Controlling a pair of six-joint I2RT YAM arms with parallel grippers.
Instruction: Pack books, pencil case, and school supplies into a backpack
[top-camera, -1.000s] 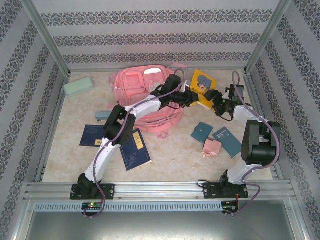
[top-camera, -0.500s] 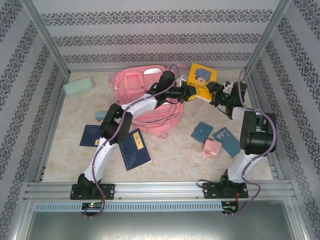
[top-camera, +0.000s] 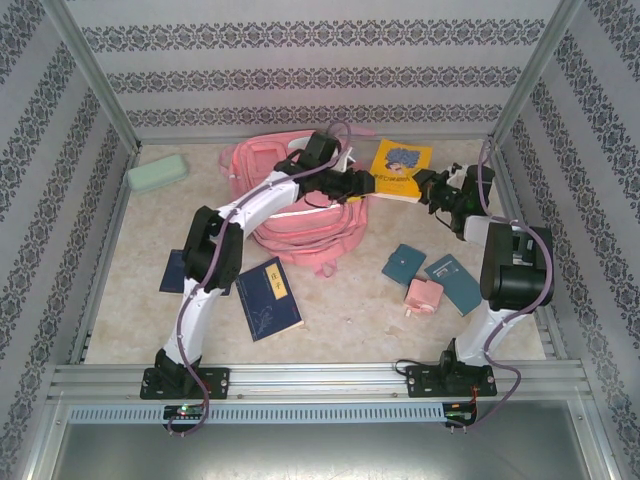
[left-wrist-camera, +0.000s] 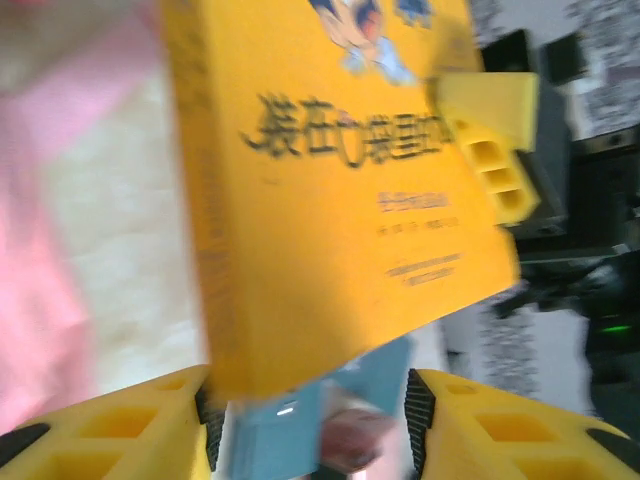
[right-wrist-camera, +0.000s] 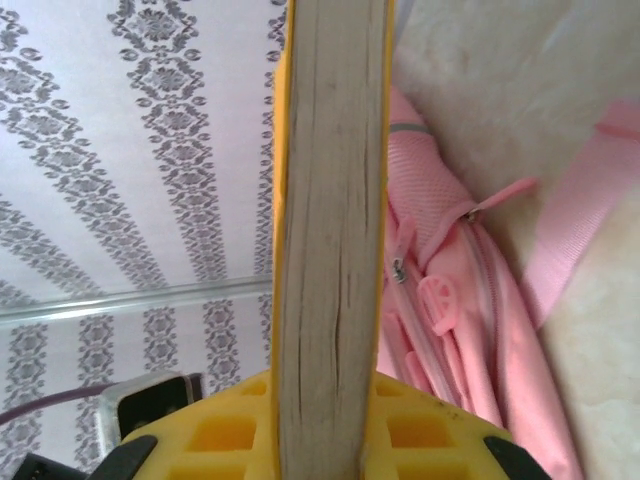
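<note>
Starting at the near side of the bench (top-camera: 350, 330), a navy book (top-camera: 270, 300) lies flat with its yellow label up, left of centre. A second navy book (top-camera: 176, 272) lies just beyond it to the left, partly covered by the left arm (top-camera: 205, 250). On the right side sits the pink block (top-camera: 424, 294), with one teal pad (top-camera: 403, 264) just behind it and a second teal pad (top-camera: 455, 283) just beside it on the right. Farther back, the backpack (top-camera: 300, 225) lies slumped on the bench left of centre, and the left arm reaches across its top. The left end effector (top-camera: 362, 184) hangs at the backpack's far right edge, at the near corner of the yellow book (top-camera: 400, 165). In the left wrist view its fingers (left-wrist-camera: 130, 430) stand well apart, with the blurred corner of the book in the gap and nothing pinched. The right end effector (top-camera: 428, 190) meets the same book from the other side. In the right wrist view the book's page edge is clamped tight between the yellow pads (right-wrist-camera: 220, 435), with the pink backpack just beyond it. The book is held clear of the bench, cover up, just right of the backpack. The pencil case (top-camera: 157, 174) lies flat in the far left corner, apart from the backpack.
</note>
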